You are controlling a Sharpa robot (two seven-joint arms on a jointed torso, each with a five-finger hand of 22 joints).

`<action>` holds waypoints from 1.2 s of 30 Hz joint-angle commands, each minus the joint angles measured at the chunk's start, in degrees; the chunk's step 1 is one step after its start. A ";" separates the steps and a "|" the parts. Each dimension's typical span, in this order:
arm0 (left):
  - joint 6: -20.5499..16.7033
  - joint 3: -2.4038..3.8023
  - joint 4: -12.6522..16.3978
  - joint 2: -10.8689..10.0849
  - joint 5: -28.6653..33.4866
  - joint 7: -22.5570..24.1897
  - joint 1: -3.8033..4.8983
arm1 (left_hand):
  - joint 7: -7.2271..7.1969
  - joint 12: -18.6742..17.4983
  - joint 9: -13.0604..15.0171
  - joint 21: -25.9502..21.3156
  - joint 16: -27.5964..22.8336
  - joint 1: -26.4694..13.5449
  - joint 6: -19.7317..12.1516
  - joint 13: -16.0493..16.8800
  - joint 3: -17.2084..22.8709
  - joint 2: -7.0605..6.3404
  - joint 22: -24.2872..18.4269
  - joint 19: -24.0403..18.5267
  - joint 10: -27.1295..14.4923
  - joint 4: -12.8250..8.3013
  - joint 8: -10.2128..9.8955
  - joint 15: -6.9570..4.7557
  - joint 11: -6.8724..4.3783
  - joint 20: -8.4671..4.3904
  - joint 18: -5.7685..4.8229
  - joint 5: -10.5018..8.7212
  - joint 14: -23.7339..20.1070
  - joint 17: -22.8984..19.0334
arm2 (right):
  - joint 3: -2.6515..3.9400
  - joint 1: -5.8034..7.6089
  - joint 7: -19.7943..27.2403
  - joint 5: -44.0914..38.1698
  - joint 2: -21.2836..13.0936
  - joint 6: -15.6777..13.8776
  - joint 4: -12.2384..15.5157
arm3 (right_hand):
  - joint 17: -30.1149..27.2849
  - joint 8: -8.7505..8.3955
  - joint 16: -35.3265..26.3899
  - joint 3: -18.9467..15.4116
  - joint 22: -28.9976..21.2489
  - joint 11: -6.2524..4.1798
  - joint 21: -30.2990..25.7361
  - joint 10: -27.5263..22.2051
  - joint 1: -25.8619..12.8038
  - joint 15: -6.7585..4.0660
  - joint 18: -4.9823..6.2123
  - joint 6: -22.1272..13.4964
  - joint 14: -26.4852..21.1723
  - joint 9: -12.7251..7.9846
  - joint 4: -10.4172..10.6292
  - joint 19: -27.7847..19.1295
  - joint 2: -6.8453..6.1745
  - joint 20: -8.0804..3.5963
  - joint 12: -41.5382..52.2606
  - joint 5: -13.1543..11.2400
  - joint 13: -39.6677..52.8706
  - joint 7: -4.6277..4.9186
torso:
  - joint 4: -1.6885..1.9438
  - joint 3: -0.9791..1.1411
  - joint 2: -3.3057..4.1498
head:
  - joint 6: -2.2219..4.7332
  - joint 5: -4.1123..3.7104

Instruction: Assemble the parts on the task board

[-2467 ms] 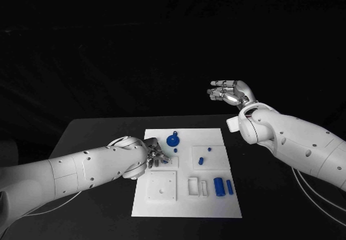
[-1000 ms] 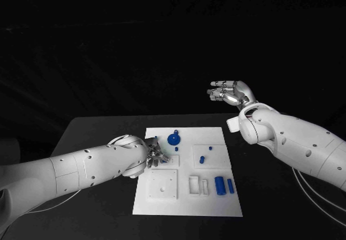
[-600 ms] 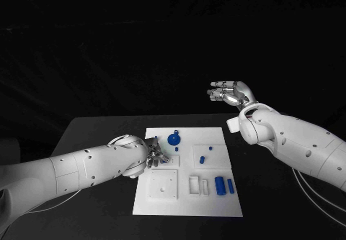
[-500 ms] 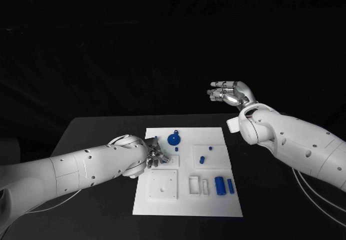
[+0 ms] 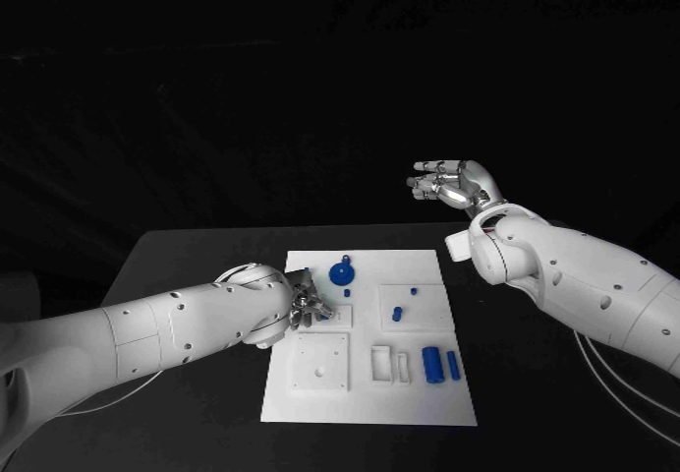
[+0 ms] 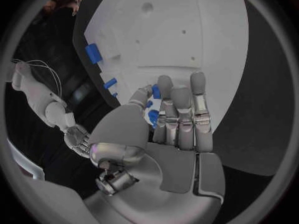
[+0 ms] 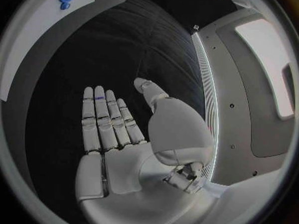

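Observation:
The white task board (image 5: 368, 403) lies in the middle of the black table. My left hand (image 5: 302, 303) rests over its left edge, fingers held close together. In the left wrist view a small blue part (image 6: 153, 116) sits pinched between the thumb and fingers (image 6: 181, 109) of my left hand (image 6: 168, 129), just above the board (image 6: 187, 15). A round blue part (image 5: 342, 273) lies near the board's far edge, and two blue cylinders (image 5: 430, 365) lie at its right. My right hand (image 5: 451, 182) hangs high beyond the table's far right, and its fingers (image 7: 102, 119) are close together and hold nothing.
White raised blocks stand on the board: a square one (image 5: 319, 364) at the near left, another (image 5: 403, 305) with small blue pegs at the right, and a slotted holder (image 5: 382, 365) beside the cylinders. Bare black table (image 5: 185, 265) surrounds the board.
My left hand has shifted very slightly over the board's left edge. The right arm and the loose parts have not moved.

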 commanded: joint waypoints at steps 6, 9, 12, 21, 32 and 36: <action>3.62 -0.08 -0.39 0.88 0.31 0.00 -0.19 | -1.87 -0.39 -0.06 -0.44 -0.08 1.11 2.64 -0.12 5.49 0.42 0.84 0.44 0.75 -5.10 0.02 -0.20 -0.23 0.10 -0.43 -0.53 0.69 0.20 | 0.03 -0.03 0.20 0.09 0.12 1.07 -0.08 | -0.08 -0.34 -0.30 -0.27 -0.07 0.05 -0.22 -0.31 -0.09 0.09 0.74 -0.47 -0.48 -0.07 -0.08 -0.43 0.70 0.03 0.36 -0.02 -0.05 0.08 | 0.07 -0.02 -0.04 | -0.01 -0.09; 3.65 -0.08 -0.52 1.04 0.31 -0.04 -0.20 | -2.00 -0.31 0.11 -0.42 -0.02 1.06 2.96 -0.07 5.42 0.44 0.88 0.64 1.08 -4.87 0.12 -0.25 -0.31 0.08 -0.43 -0.73 1.02 0.26 | 0.03 -0.04 0.19 0.09 0.25 1.13 -0.16 | -0.08 -0.34 -0.30 -0.27 -0.07 0.05 -0.22 -0.31 -0.09 0.09 0.74 -0.47 -0.48 -0.07 -0.08 -0.43 0.70 0.03 0.36 -0.02 -0.05 0.08 | 0.08 -0.04 -0.04 | 0.02 -0.11; 3.40 -0.08 -0.59 1.19 0.28 -0.02 -0.20 | -2.13 -0.19 0.37 -0.36 0.09 0.98 3.17 0.04 5.26 0.45 0.91 0.84 1.36 -4.51 0.24 -0.32 -0.41 0.03 -0.44 -1.04 1.30 0.35 | 0.03 -0.07 0.20 0.09 0.34 1.18 -0.21 | -0.08 -0.34 -0.30 -0.27 -0.07 0.05 -0.22 -0.31 -0.09 0.09 0.74 -0.47 -0.48 -0.07 -0.08 -0.43 0.70 0.03 0.36 -0.02 -0.05 0.08 | 0.11 -0.06 -0.01 | 0.05 -0.09; 2.34 -0.09 -1.03 1.68 0.15 0.20 -0.21 | -2.85 0.25 2.41 -0.54 0.26 2.40 4.24 0.52 -0.07 1.66 0.75 1.45 2.40 1.36 0.69 -0.47 -0.69 0.06 -0.44 -13.90 2.19 0.73 | 0.03 -0.19 0.15 0.09 0.46 1.28 -0.30 | -0.09 -0.34 -0.32 -0.43 -0.07 0.07 -0.23 -0.36 -0.15 0.13 0.73 -0.59 -0.55 -0.07 0.04 -0.48 0.79 0.05 0.36 -0.26 -0.05 0.10 | 0.07 -0.10 0.03 | 0.31 -0.17; 1.32 -0.10 -1.32 1.88 -0.08 0.05 -0.23 | -2.74 -0.04 2.25 -1.08 -0.32 3.37 3.89 0.66 -3.55 -0.42 0.75 1.37 1.68 3.54 -0.64 -0.50 -0.64 0.05 -0.44 -14.94 1.74 0.76 | 0.03 -0.36 0.11 0.09 0.39 1.43 -0.28 | -0.09 -0.34 -0.31 -0.59 -0.07 0.08 -0.23 -0.41 -0.03 0.13 0.73 -0.68 -0.59 -0.07 0.07 -0.53 0.81 0.06 0.37 -0.26 -0.06 0.10 | 0.04 -0.06 -0.04 | 0.26 -0.25; 0.99 -0.10 -1.41 1.81 -0.24 -0.23 -0.23 | -2.42 0.24 1.15 -1.54 -0.67 3.90 3.18 0.89 -4.82 -1.34 0.74 0.81 0.34 3.82 -1.18 -0.36 -0.46 0.20 -0.44 -15.80 0.88 0.56 | 0.03 -0.47 0.10 0.09 0.37 1.44 -0.31 | -0.09 -0.36 -0.31 -0.70 -0.07 0.09 -0.23 -0.46 -0.03 0.15 0.73 -0.81 -0.64 -0.08 0.10 -0.58 0.80 0.08 0.37 -0.31 -0.05 0.13 | 0.06 -0.04 -0.04 | 0.25 -0.29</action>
